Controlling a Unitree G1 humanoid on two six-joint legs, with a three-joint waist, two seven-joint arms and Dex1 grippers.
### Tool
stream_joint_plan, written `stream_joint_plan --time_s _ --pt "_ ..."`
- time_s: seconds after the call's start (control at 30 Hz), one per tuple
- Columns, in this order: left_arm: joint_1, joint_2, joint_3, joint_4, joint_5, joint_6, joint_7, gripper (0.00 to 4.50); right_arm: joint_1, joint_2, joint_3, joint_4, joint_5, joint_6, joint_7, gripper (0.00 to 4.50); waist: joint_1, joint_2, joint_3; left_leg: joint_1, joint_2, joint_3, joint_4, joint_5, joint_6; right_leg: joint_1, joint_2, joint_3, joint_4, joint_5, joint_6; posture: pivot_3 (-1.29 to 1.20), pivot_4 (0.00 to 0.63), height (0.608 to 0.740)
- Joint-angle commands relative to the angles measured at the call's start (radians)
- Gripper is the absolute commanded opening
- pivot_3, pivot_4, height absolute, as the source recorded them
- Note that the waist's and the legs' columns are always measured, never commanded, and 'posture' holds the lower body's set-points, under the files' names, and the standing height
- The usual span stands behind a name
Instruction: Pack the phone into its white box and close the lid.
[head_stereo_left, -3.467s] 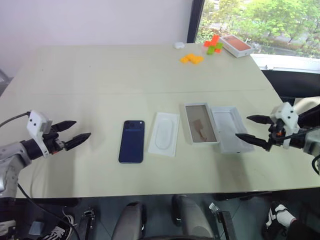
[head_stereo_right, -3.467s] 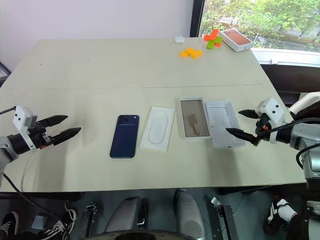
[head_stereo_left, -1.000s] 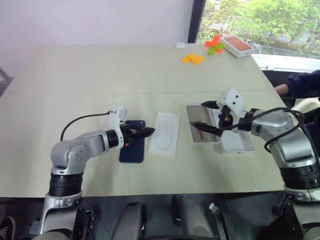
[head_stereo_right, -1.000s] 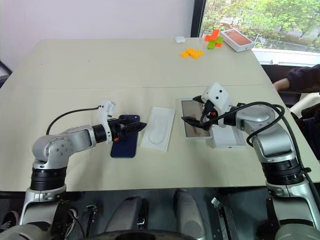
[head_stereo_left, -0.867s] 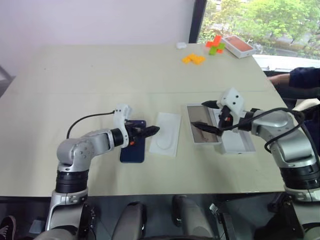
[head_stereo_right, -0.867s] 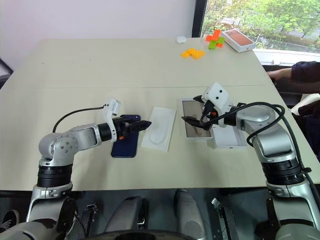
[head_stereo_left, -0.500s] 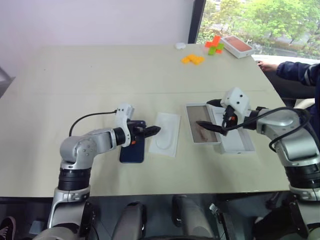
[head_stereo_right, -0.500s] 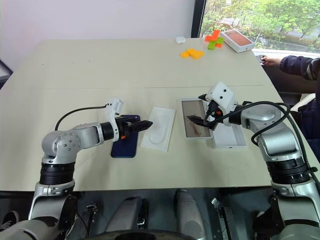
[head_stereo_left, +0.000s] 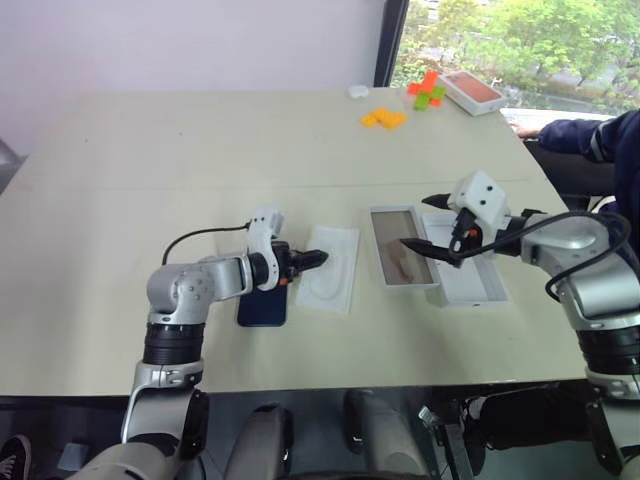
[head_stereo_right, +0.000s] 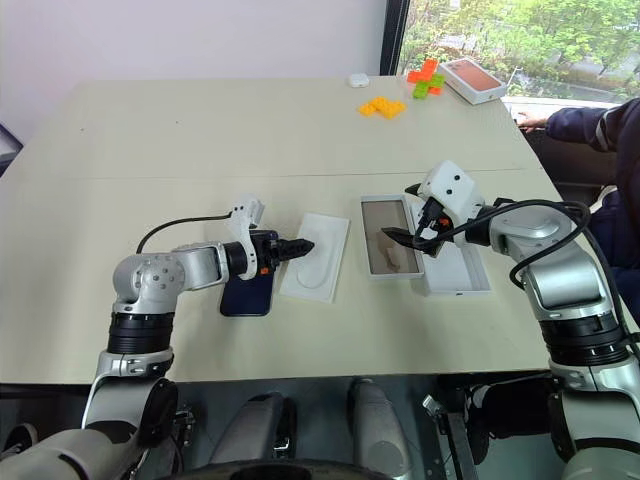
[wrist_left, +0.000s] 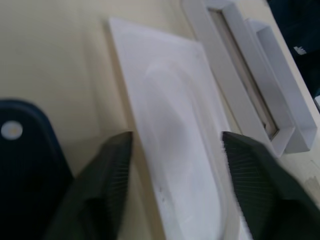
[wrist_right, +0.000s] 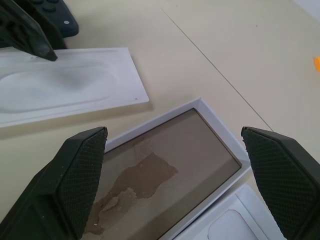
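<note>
The dark blue phone (head_stereo_left: 262, 302) lies flat on the table, its far end under my left arm. To its right lies a flat white insert (head_stereo_left: 332, 282), then the white box (head_stereo_left: 400, 262) with its tan inside up, then the lid (head_stereo_left: 468, 282) lying white inside up against the box. My left gripper (head_stereo_left: 318, 258) points right, low over the insert's near-left edge; its fingers (wrist_left: 112, 170) stand apart with nothing between them. My right gripper (head_stereo_left: 422, 222) hovers wide open above the box, holding nothing.
At the table's far right stand an orange-topped box (head_stereo_left: 472, 90), green and orange bricks (head_stereo_left: 428, 92), yellow bricks (head_stereo_left: 385, 118) and a small white object (head_stereo_left: 358, 91). A person's sleeve (head_stereo_left: 590, 135) reaches in at the right edge.
Both arms came in from the table's sides. Over the last second my left gripper slid right from above the phone to the insert's edge and its fingers narrowed. A person's arm appeared at right.
</note>
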Motion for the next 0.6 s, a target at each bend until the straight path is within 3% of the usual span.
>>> stream_joint_plan --time_s 0.03,0.1,0.43,0.6 --pt "-0.005 -0.006 0.027 -0.005 0.001 0.004 0.009 1.06 -0.020 -0.012 -0.028 -0.019 -0.002 -0.020 0.000 4.50 0.001 0.000 0.000 0.000 0.000 0.000 0.000 0.000 0.000 0.000 0.000 0.000 0.000 0.000 0.000 0.00 0.150 0.740" --pt "-0.004 -0.016 0.046 0.002 -0.007 0.006 0.018 0.06 -0.021 -0.011 -0.027 -0.021 -0.002 -0.019 -0.001 4.50 0.002 0.000 0.000 -0.001 0.000 0.000 0.000 0.000 0.000 0.000 -0.001 0.000 0.000 0.000 0.000 0.00 0.150 0.740" --pt "-0.026 -0.058 0.172 0.008 -0.066 0.021 0.044 0.02 -0.009 -0.014 -0.032 -0.021 -0.002 -0.020 -0.003 4.50 0.002 0.000 0.000 -0.001 -0.001 0.000 0.000 0.000 0.000 0.000 -0.001 0.000 0.000 0.000 0.000 0.00 0.150 0.740" --pt "-0.085 -0.129 0.355 0.041 -0.177 0.089 0.156 0.02 0.015 -0.035 -0.065 -0.008 0.024 -0.003 0.022 4.50 0.004 0.000 0.000 -0.001 -0.001 0.000 0.000 0.000 0.000 0.000 -0.001 0.000 -0.001 0.000 0.000 0.00 0.150 0.740"
